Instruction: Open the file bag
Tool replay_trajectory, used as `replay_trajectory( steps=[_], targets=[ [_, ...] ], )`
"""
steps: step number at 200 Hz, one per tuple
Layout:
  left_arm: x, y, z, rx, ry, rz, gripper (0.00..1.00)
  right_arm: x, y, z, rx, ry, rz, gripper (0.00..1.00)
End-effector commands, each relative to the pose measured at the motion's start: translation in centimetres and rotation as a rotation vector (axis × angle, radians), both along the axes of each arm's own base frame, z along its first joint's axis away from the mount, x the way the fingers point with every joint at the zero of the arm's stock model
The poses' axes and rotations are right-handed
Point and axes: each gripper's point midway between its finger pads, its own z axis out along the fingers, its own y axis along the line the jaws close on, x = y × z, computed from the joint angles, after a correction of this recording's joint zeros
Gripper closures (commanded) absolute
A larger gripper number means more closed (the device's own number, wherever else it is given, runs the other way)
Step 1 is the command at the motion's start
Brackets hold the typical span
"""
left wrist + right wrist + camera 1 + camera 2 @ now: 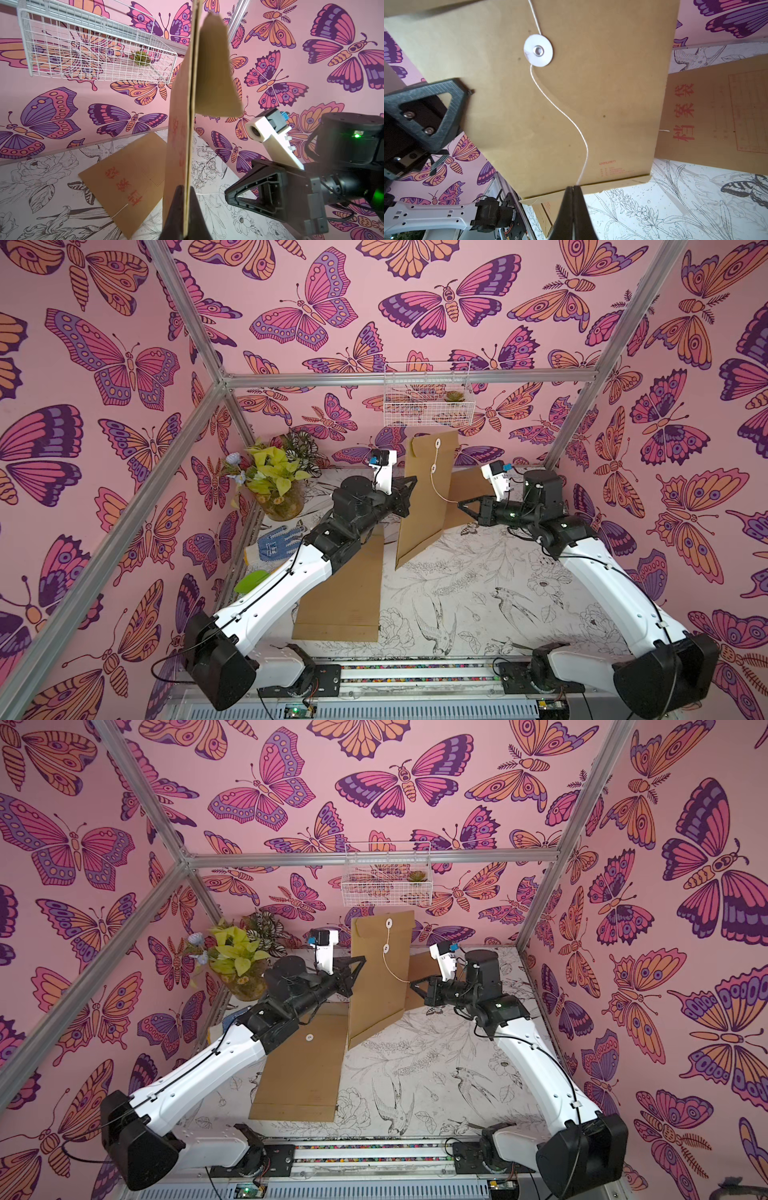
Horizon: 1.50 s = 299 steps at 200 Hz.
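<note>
Here, a brown kraft-paper file bag (419, 514) (374, 998) stands nearly upright in the middle of the scene, above the tabletop (478, 593) printed with black-and-white birds and flowers. Whether its lowest corner touches that surface cannot be told. The left pincer (412, 481) (185, 190) is clamped on the bag's side edge, its two dark fingers pressed flat against either face of the paper. A thin white string (437, 488) (560, 108) leads from the upper round white paper disc (437, 443) on the flap, past the lower disc (434, 467) (538, 50) on the body, and curves out to the right pincer (459, 503) (573, 187), which is pinched together on the string's end just beside the bag's other edge. In the left wrist view the bag's flap (216, 68) juts away from the body. A second brown file bag (345, 597) lies flat on the tabletop, partly under the left arm, and a third (716, 116), with red characters printed on it, lies behind the held one.
</note>
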Motion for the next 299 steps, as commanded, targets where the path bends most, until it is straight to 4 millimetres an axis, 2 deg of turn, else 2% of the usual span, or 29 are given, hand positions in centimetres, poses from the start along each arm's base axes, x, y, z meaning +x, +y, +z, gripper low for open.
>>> replay_trajectory(
  steps=[1,28,103,165,230,258,295,299],
  targets=[
    [-0.8,-0.2,1.9,-0.088,-0.023,-0.086,1.00,-0.3,0.1,-1.2,-0.030,0.017,0.018,1.00],
    [-0.4,0.1,2.1,-0.127,-0.007,-0.114,1.00,-0.2,-0.2,-2.6,-0.065,0.057,0.006,1.00],
    [-0.6,0.6,2.8,-0.154,-0.011,-0.144,1.00,0.4,-1.5,-4.6,-0.158,0.099,-0.057,1.00],
    [-1.2,1.0,3.6,-0.167,-0.032,-0.181,1.00,1.0,-2.5,-4.9,-0.180,0.106,-0.102,1.00],
    [-2.4,0.7,3.5,-0.153,-0.021,-0.261,1.00,1.5,-4.1,-5.3,-0.205,0.114,-0.156,1.00],
    [-2.7,0.5,2.5,-0.107,0.004,-0.281,1.00,1.6,-5.6,-4.2,-0.209,0.079,-0.217,1.00],
    [-3.5,0.2,0.3,-0.005,0.034,-0.329,1.00,1.1,-8.9,-0.2,-0.252,-0.101,-0.382,1.00],
    [-4.4,0.7,1.4,-0.005,0.003,-0.329,1.00,1.0,-9.2,0.4,-0.256,-0.126,-0.396,1.00]
  ],
)
